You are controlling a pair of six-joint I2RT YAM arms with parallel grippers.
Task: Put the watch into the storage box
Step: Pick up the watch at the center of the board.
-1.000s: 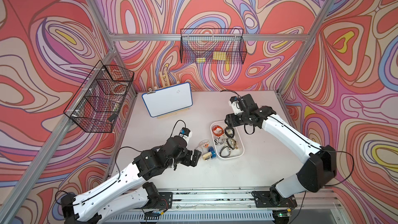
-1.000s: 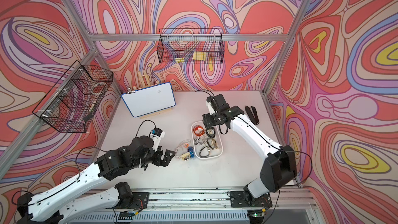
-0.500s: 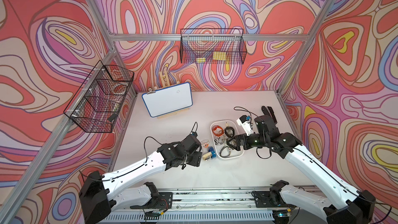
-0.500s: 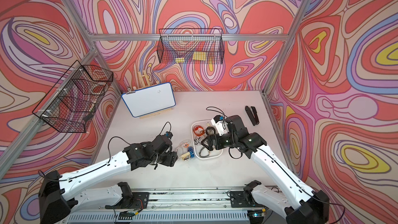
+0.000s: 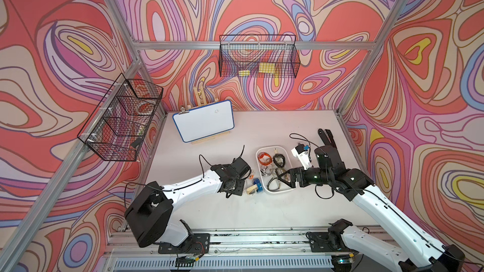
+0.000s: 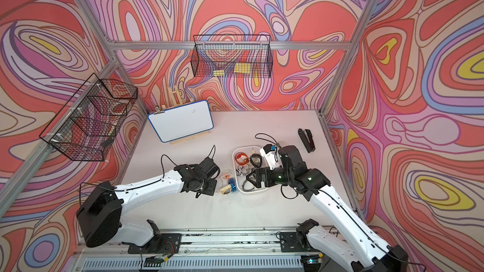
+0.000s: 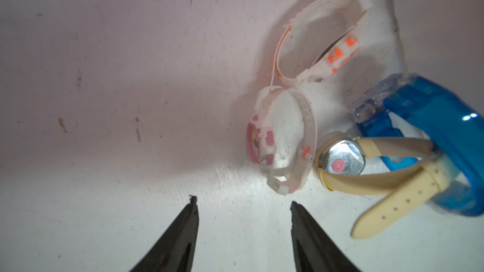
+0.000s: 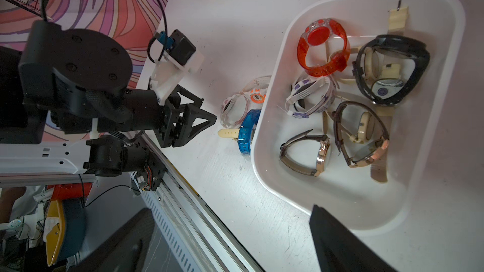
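Observation:
The storage box (image 5: 275, 192) (image 6: 251, 192) is a white tray with several watches in it, right of centre in both top views; in the right wrist view its floor (image 8: 340, 192) is partly bare. Just left of it on the table lie a white-pink watch (image 7: 282, 142), a white-orange watch (image 7: 314, 48), a cream-strap watch (image 7: 366, 176) and a blue watch (image 7: 445, 132) (image 5: 258, 184). My left gripper (image 7: 243, 202) (image 8: 209, 109) is open, with bare table between its fingers, a short way from the white-pink watch. My right gripper (image 5: 284, 177) (image 8: 230, 209) hangs wide open over the box's near end.
A whiteboard (image 5: 203, 120) leans on a wooden stand at the back left. Black wire baskets hang on the back wall (image 5: 258, 60) and the left wall (image 5: 120, 119). A black stapler (image 6: 306, 139) lies at the right edge, behind the right arm.
My left arm has reached toward the loose watches and its jaws have narrowed. My right arm has swung from the box's far side to its right, jaws opened wider.

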